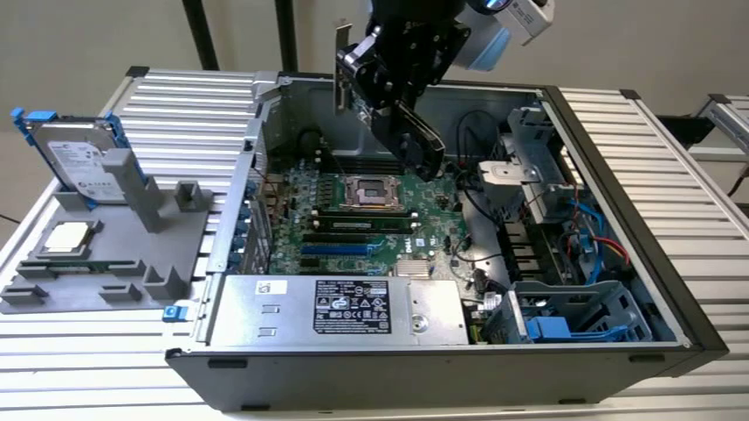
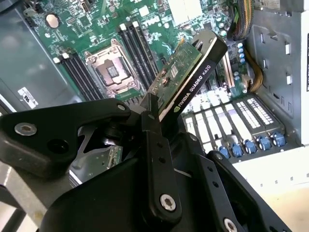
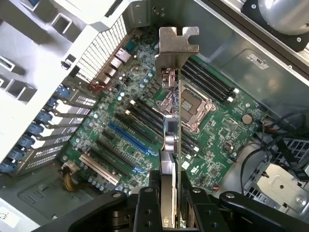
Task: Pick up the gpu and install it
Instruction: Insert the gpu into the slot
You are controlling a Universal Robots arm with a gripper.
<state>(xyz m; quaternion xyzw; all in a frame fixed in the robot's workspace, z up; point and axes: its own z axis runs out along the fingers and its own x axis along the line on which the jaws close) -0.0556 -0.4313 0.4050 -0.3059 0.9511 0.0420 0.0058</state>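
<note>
Exterior view: the gpu (image 1: pixel 419 140) is held tilted above the open computer case (image 1: pixel 410 381), clear of its walls, with free room over the motherboard (image 1: pixel 351 224). A hard drive (image 1: pixel 82 162) stands outside, toward the exterior view's left. The claw (image 1: pixel 392 101) is clamped on the card from above.

Second wrist view: the card's free end (image 2: pixel 186 72) is seen to the right of the CPU socket (image 2: pixel 113 72).

First wrist view: its bracket (image 3: pixel 177 43) is seen flat at the top centre.

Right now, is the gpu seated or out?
Out: the gripper holds the gpu in the air above the motherboard.
</note>
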